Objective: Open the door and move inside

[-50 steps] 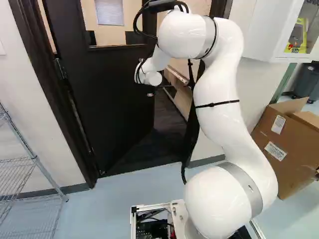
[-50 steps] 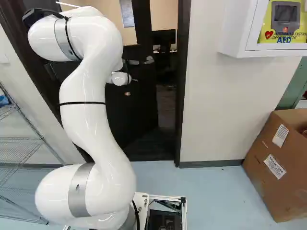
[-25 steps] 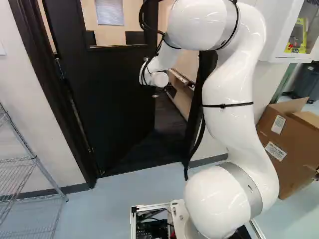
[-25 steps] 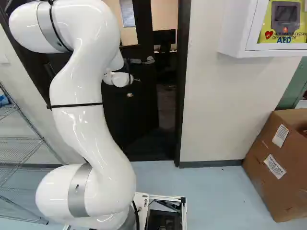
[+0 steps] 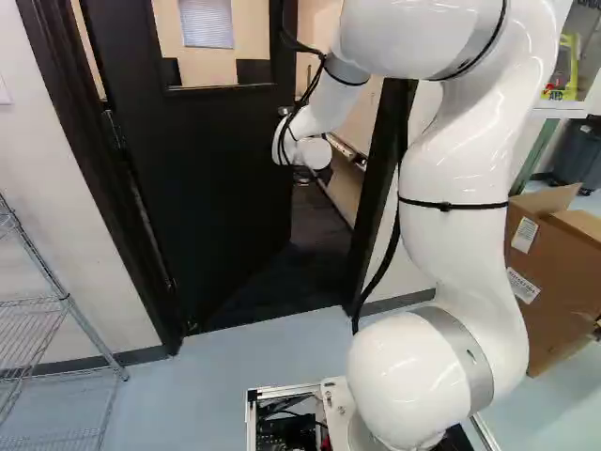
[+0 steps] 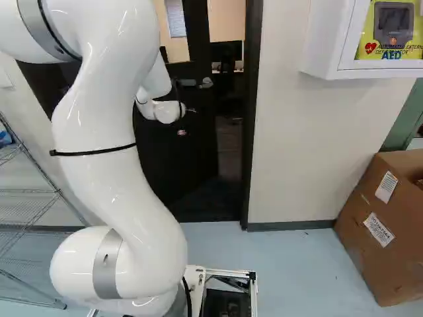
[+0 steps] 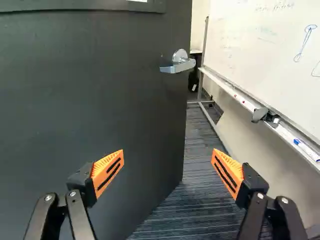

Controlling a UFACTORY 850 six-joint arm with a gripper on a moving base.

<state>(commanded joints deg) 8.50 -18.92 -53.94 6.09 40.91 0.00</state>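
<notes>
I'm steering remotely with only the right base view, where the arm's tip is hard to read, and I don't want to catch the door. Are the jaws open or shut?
Observer: Open: the jaws stand wide apart, with nothing gripped.
Operator: Good. Does anything stand inside, past the free edge of the door?
Observer: Yes, a whiteboard; the wrist view shows it beyond that edge.
Operator: Anything on its ledge that could be knocked off?
Observer: Yes, a marker with a blue end lies there, among other things.
</notes>
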